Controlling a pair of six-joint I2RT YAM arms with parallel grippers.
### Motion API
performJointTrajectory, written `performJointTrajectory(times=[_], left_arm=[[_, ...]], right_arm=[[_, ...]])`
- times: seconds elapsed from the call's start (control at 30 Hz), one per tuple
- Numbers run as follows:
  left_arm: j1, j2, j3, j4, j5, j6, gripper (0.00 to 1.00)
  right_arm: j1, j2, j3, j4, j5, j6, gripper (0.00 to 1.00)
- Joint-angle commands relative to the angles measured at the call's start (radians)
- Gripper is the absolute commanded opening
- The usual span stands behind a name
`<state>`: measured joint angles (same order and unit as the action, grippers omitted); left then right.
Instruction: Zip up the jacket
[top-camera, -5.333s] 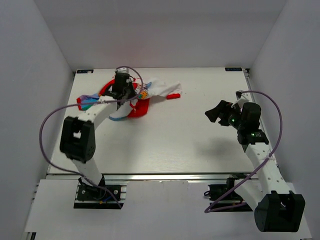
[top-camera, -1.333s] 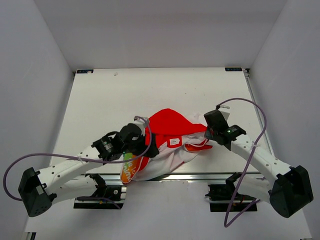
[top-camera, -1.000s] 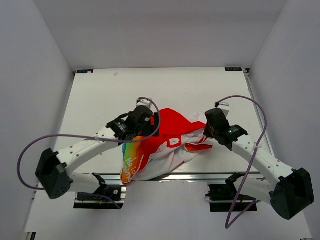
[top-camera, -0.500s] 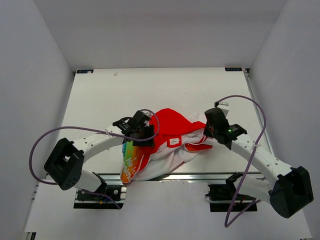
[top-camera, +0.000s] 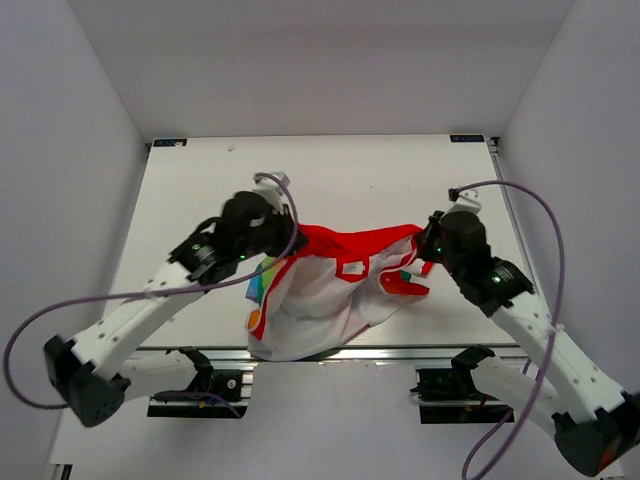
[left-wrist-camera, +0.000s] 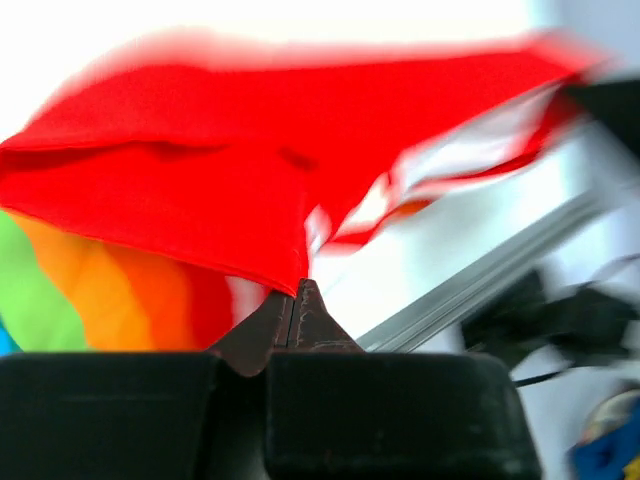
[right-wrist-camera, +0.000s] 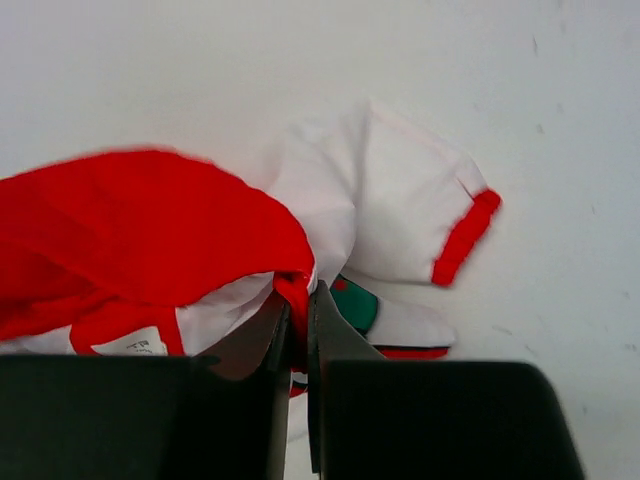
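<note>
The jacket (top-camera: 330, 290) hangs stretched between my two grippers above the near half of the table, its red hood edge taut along the top and its white body sagging toward the front edge. My left gripper (top-camera: 276, 236) is shut on the red edge at the jacket's left end; in the left wrist view the red cloth (left-wrist-camera: 250, 150) runs into the closed tips of that gripper (left-wrist-camera: 297, 298). My right gripper (top-camera: 428, 246) is shut on the right end, with a red fold pinched between the fingers of the right gripper (right-wrist-camera: 298, 305). A white sleeve with a red cuff (right-wrist-camera: 465, 235) lies beyond it. No zipper shows.
The white table (top-camera: 400, 180) is walled in on three sides. A metal rail (top-camera: 330, 352) runs along its front edge, just under the jacket's lower hem. The rainbow print (top-camera: 258, 290) faces the left side. Purple cables loop off both arms.
My left gripper has shut on the jacket's red edge and pulled back and up. The right gripper shut on the right end, so the bunched jacket is now spread and lifted between them.
</note>
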<state>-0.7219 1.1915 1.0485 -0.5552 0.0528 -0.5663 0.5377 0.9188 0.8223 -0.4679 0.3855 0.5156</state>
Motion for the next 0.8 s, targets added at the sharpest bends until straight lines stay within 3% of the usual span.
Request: performJointTrajectory(times=[0.0, 0.27, 0.5, 0.67, 0.77], left_arm=[[-0.004, -0.157, 0.106, 0.070, -0.037, 0.042, 0.00], [-0.004, -0.227, 0.447, 0.057, -0.126, 0.043, 0.00], [-0.004, -0.222, 0.519, 0.020, -0.295, -0.046, 0.00], [-0.004, -0.095, 0.533, -0.017, -0.422, -0.066, 0.00], [-0.004, 0.121, 0.610, -0.083, -0.562, -0.098, 0.00]], right_arm=[[-0.004, -0.162, 0.106, 0.092, -0.085, -0.100, 0.00], [-0.004, -0.285, 0.405, 0.106, -0.212, -0.146, 0.00], [-0.004, -0.190, 0.546, 0.068, -0.241, -0.117, 0.00], [-0.004, -0.057, 0.545, 0.038, -0.077, -0.072, 0.00], [-0.004, 0.097, 0.546, 0.026, 0.062, -0.028, 0.00]])
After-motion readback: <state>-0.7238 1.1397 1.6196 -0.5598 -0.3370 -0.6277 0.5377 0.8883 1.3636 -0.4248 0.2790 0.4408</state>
